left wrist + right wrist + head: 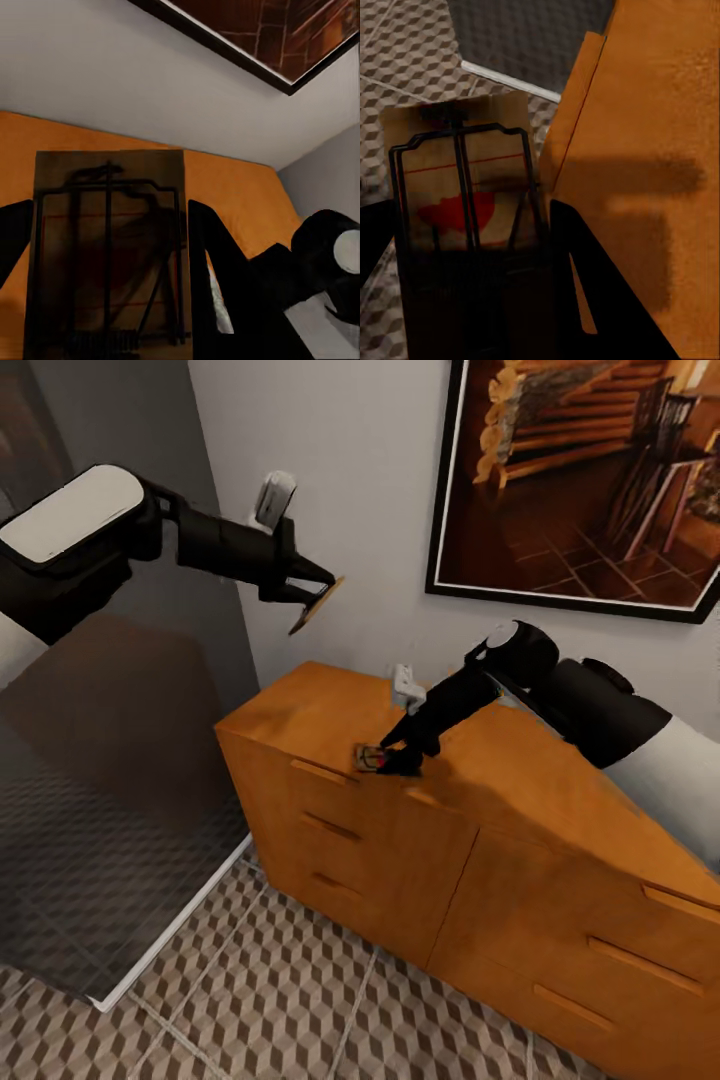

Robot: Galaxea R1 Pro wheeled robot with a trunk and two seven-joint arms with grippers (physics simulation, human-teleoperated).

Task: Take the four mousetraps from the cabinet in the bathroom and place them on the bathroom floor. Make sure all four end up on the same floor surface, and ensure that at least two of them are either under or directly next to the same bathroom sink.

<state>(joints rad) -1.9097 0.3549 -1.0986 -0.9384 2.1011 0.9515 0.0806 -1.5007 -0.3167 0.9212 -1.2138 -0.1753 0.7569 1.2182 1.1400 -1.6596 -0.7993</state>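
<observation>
- Left pincer (312,592) is raised in the air in front of the wall, clamped on a trap (317,604); in the left wrist view that trap (105,255) sits between the dark fingers (217,270), its wire frame facing the camera.
- Right pincer (397,760) is down at the front edge of the cabinet (400,830) top, closed on a second trap (368,757); in the right wrist view that trap (461,217), with a red patch on its board, lies between the fingers and juts past the cabinet edge over the floor (405,52).
- The other two traps: I cannot tell where they are.
- The floor (300,1000) with its cube pattern lies below the cabinet front; no trap rests on it here.
- Risk: both traps are thin flat boards held by an edge, so a quick swing of either arm could let one slip or twist out.
- Risk: the left trap is high up; dropped from there it could bounce or slide under the cabinet, away from any sink.
- Risk: lifting the right trap carelessly may scrape the tabletop edge and knock it loose.
- Risk: a dark panel (110,800) with a pale sill stands to the left; a trap landing past that sill may not count as the same floor.
</observation>
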